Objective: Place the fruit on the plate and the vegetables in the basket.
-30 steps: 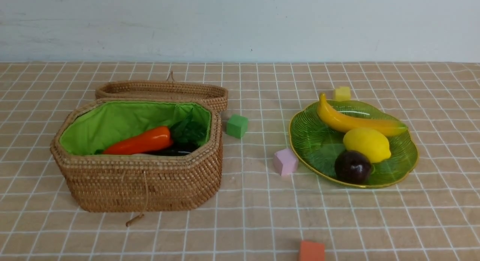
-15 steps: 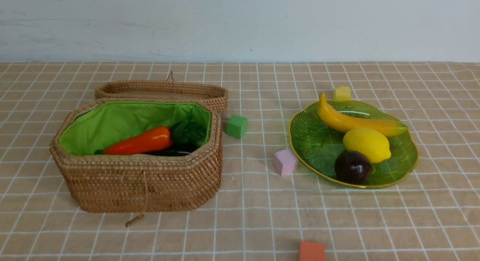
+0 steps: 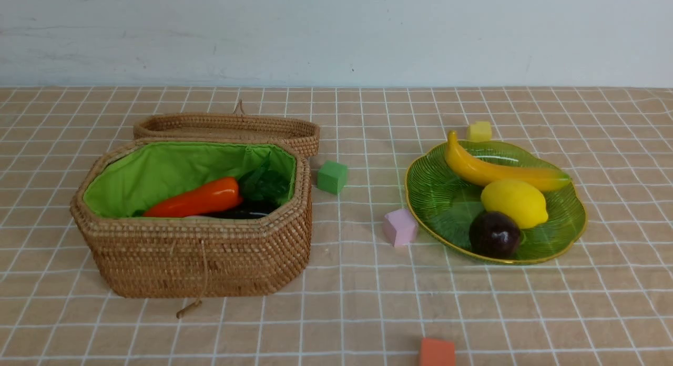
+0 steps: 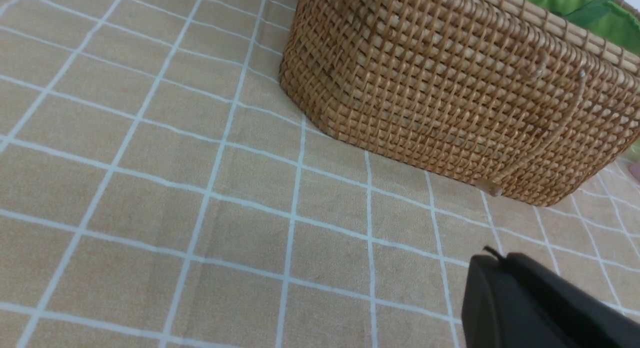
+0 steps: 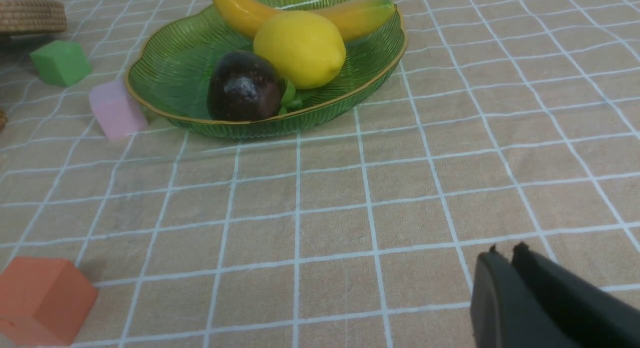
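While no writing shows anywhere, left gripper [image 4: 492, 255] closed, empty; right gripper [image 5: 506, 252] near-closed, empty, plate [image 5: 165, 83] at its eleven o'clock.

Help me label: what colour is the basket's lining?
Bright green lining, clearest in the front view.

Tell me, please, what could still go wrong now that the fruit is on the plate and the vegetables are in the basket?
1. The mangosteen lies close to the plate rim nearest the robot; a bump might roll it off.
2. The pink cube sits right beside that rim, so an arm sweeping past could push it against the plate.
3. The basket cord trails onto the cloth near the left gripper and might snag.
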Available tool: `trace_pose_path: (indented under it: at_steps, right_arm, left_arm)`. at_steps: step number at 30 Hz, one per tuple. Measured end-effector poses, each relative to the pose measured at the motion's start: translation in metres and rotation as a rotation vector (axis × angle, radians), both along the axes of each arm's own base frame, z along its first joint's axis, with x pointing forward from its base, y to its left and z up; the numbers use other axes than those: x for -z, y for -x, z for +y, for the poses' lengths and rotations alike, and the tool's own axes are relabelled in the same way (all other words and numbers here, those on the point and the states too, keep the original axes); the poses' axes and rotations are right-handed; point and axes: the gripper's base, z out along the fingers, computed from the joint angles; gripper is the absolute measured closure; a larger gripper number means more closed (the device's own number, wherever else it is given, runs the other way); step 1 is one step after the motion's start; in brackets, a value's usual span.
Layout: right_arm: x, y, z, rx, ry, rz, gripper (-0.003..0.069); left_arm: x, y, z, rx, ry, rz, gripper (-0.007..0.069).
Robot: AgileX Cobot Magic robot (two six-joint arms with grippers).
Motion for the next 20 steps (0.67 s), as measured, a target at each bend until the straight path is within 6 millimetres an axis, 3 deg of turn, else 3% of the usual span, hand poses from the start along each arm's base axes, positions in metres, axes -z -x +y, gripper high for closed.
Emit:
trace_pose_path:
  at_steps: [20]
  right_arm:
    - [0.0000, 0.0000, 0.0000, 0.000, 0.000, 0.000, 0.0581]
  left_arm:
    - [0.0000, 0.0000, 0.0000, 0.000, 0.001, 0.000, 0.0620]
